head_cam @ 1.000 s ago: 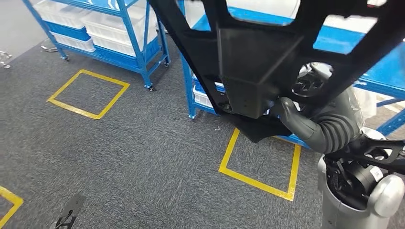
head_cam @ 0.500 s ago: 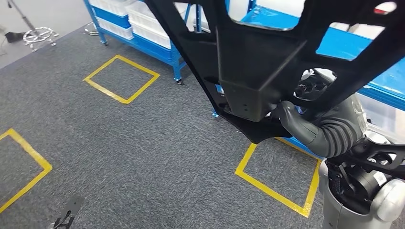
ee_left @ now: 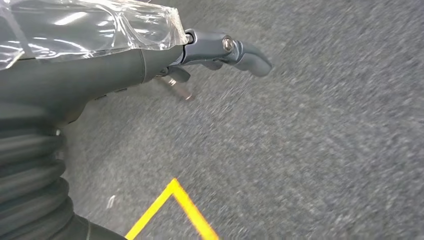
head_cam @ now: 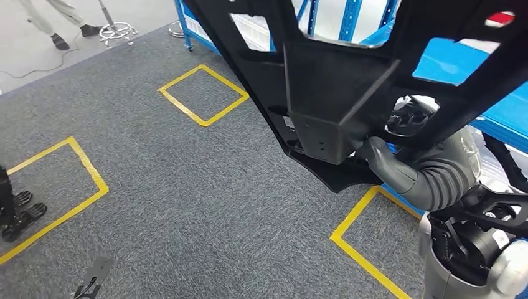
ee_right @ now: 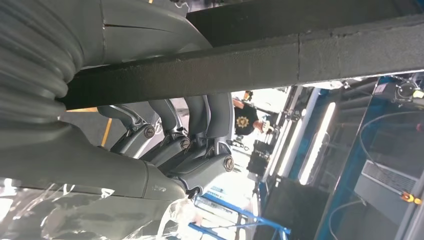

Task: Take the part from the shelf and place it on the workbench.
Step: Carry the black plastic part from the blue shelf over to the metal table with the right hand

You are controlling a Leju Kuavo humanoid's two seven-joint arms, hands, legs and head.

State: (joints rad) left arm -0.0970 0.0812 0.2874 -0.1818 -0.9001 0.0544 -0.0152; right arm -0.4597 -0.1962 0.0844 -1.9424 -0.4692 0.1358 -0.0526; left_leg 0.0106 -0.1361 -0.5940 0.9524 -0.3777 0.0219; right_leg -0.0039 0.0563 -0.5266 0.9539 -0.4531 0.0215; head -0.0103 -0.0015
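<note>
part point(head_cam: 336, 93): large black frame, carried high above the grey carpet | right robot hand point(head_cam: 373, 149): fingers wrapped round its bar, gripping | left robot hand point(ee_left: 220, 50): fingers extended, holding nothing

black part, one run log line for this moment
phase: carry | right robot hand: grips black part | left robot hand: free, over carpet | workbench: unseen

Black part point(head_cam: 348, 81), speckled grey carpet point(head_cam: 187, 187) with yellow tape squares point(head_cam: 203, 93), blue shelving point(head_cam: 498, 93).
</note>
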